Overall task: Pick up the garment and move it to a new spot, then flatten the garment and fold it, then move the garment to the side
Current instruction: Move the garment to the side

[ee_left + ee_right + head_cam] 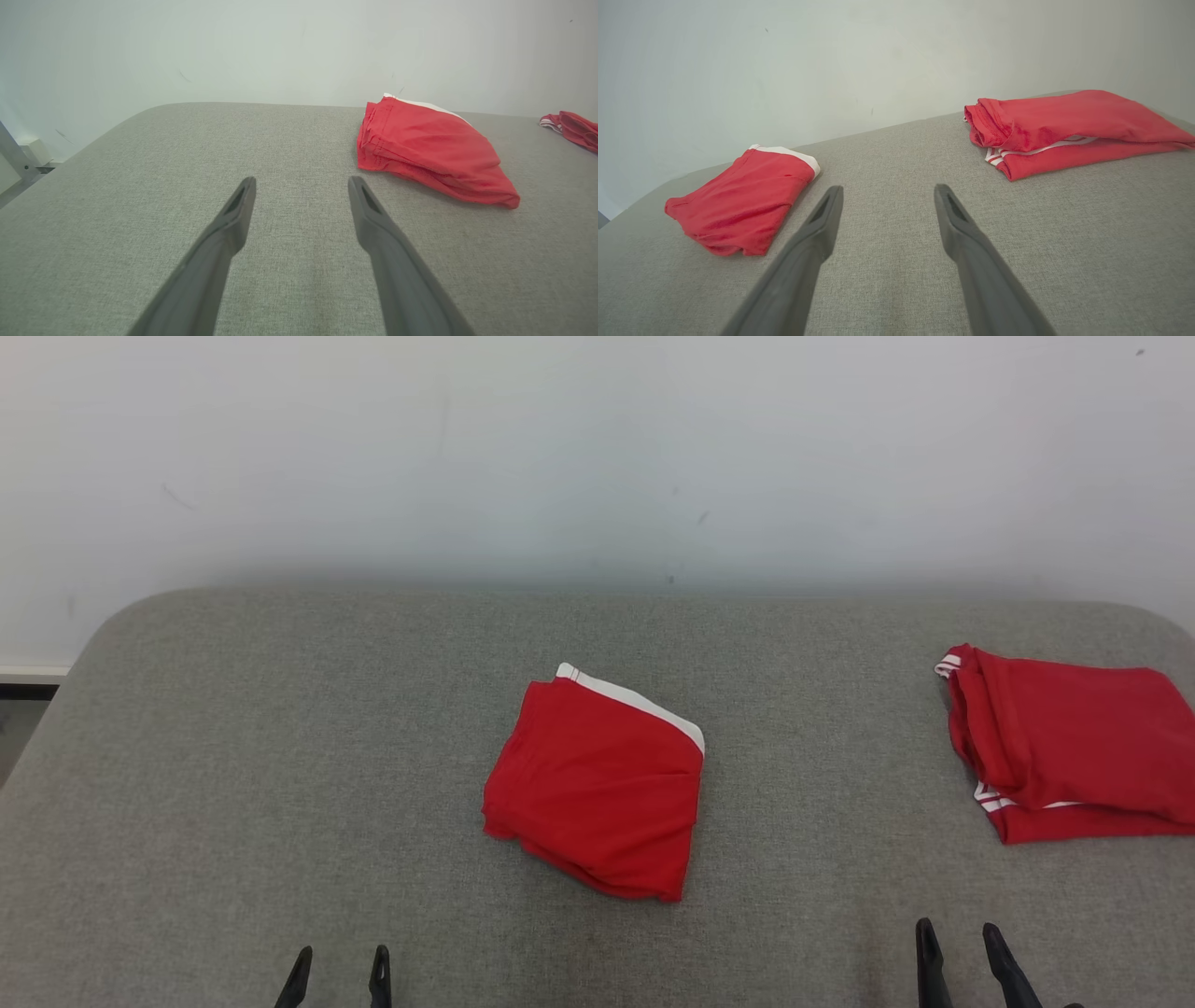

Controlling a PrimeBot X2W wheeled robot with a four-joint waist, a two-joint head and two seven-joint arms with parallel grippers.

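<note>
A folded red garment (597, 784) with a white band along its far edge lies in the middle of the grey padded table (280, 756). It appears at the upper right of the left wrist view (430, 149) and at the left of the right wrist view (742, 205). My left gripper (341, 963) hovers at the near left, open and empty, its fingers (233, 214) spread above bare fabric. At the near right stands my right gripper (962, 938), open as well, its fingers (952, 219) apart with nothing between them.
A second folded red garment (1074, 747) with white stripes lies at the table's far right edge, seen also in the right wrist view (1069, 128). A pale wall (597, 448) runs behind the table. A metal frame leg (14, 161) stands off the table's left corner.
</note>
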